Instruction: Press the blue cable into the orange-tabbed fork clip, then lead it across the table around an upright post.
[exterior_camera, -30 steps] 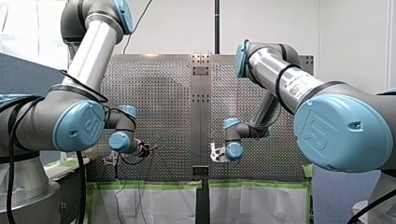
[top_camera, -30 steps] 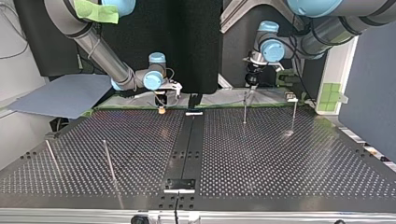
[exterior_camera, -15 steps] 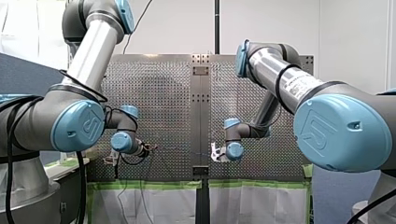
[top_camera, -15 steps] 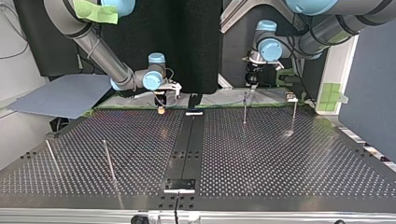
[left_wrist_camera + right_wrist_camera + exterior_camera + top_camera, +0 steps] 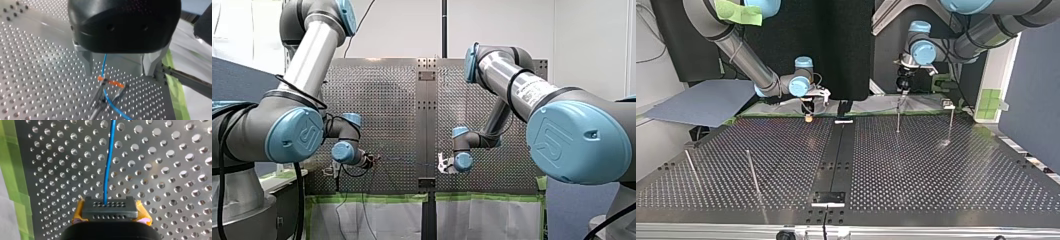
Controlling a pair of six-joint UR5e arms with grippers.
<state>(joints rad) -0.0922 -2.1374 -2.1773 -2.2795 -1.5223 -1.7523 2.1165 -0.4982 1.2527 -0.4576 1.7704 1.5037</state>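
In the left wrist view the blue cable (image 5: 104,62) runs down between the prongs of the orange-tabbed fork clip (image 5: 110,83) and out past it. My left gripper (image 5: 118,72), black with metal fingers, hangs open just above the clip, one finger on either side of the cable and touching neither. In the top view it (image 5: 902,87) stands over the clip's thin stem (image 5: 898,117). My right gripper (image 5: 109,207), with yellow pads, is shut on the cable (image 5: 109,165) low over the perforated plate. The cable (image 5: 407,161) stretches between both grippers.
Thin upright posts stand on the table: one (image 5: 950,122) near the clip at the top view's right, two more (image 5: 753,172) (image 5: 692,170) at its near left. A dark centre rail (image 5: 836,155) splits the table. Green tape (image 5: 15,182) lines the plate's edge beside my right gripper.
My left gripper has shifted slightly toward the top view's left and a little higher over the clip. My right arm has not moved.
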